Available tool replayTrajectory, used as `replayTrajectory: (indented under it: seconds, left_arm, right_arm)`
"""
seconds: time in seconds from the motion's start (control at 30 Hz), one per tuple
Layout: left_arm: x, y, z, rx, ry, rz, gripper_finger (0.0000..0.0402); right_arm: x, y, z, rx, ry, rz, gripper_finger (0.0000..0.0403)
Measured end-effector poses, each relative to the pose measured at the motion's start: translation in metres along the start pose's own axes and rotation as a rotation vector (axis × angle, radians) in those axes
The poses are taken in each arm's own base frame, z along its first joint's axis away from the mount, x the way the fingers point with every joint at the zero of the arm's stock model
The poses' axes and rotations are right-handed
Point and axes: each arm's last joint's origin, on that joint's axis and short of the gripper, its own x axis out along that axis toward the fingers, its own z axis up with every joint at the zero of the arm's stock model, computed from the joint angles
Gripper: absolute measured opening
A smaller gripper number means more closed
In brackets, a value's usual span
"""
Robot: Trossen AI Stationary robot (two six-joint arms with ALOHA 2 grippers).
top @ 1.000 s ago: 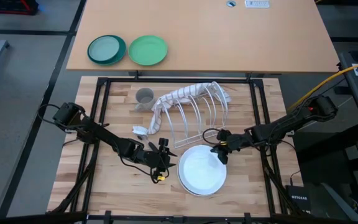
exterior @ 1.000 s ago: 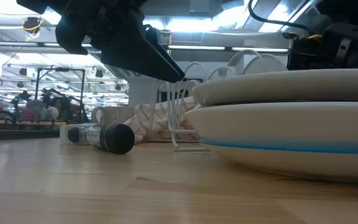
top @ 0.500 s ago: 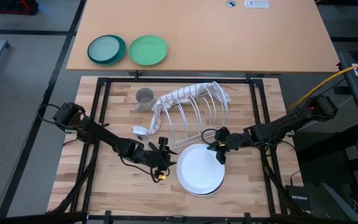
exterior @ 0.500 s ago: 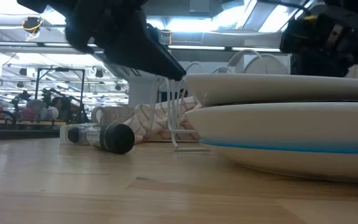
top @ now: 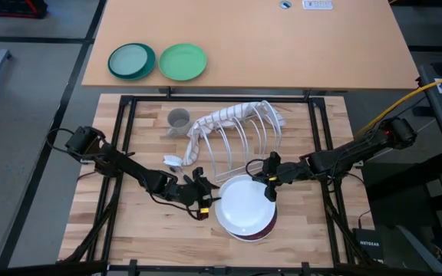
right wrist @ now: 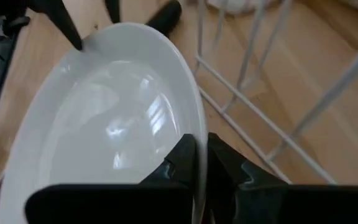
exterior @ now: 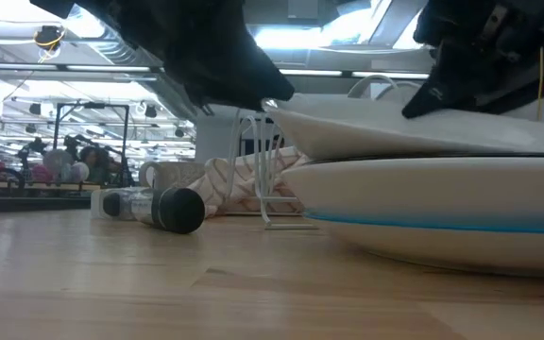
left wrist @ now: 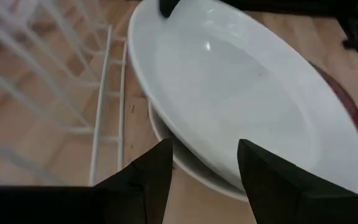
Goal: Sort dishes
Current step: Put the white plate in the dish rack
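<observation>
A stack of plates (top: pixel 245 230) lies at the table's near middle. Its top white plate (top: pixel 240 205) is tilted and pushed left, baring a red plate (top: pixel 266 226) underneath. The low view shows a white plate with a light blue band (exterior: pixel 423 219) at the bottom. My right gripper (top: pixel 269 192) is shut on the top plate's far right rim. My left gripper (top: pixel 205 201) is open at the plate's left rim; in the left wrist view its fingers (left wrist: pixel 157 171) stand on either side of the rim. A grey cup (top: pixel 178 119) stands at the far left. My right gripper pinches the white plate's rim (right wrist: pixel 194 127) between its two fingers, coming from the table's right, slanting down. The plate is tilted, this rim raised, its near part on the stack. My left gripper's fingertip (right wrist: pixel 78 43) is at the opposite rim; whether it touches I cannot tell.
A white wire dish rack (top: pixel 244 142) with a striped cloth (top: pixel 232 116) lying behind and under its wires stands just beyond the stack. A white-headed dish brush with a dark handle (exterior: pixel 154 208) lies left of the rack. A teal plate (top: pixel 131 60) and a green plate (top: pixel 183 61) lie on the far table.
My right gripper has moved toward the table's left and up with the white plate's rim. The plate has slid left on the stack and tipped, uncovering the red plate on the right. My left gripper has moved toward the plate's left rim.
</observation>
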Motion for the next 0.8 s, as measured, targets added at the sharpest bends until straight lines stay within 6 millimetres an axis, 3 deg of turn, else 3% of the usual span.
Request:
replayTrajectory:
  seconds: [0.3, 0.8]
  left_arm:
    - [0.004, 0.007, 0.002, -0.185, -0.001, 0.016, 0.0171]
    - [0.01, 0.021, 0.007, -0.271, -0.01, 0.05, 0.0167]
  right_arm:
    - [-0.001, 0.002, 0.005, -0.04, -0.031, -0.006, 0.0025]
    - [-0.002, 0.007, 0.017, -0.11, -0.157, 0.024, 0.0025]
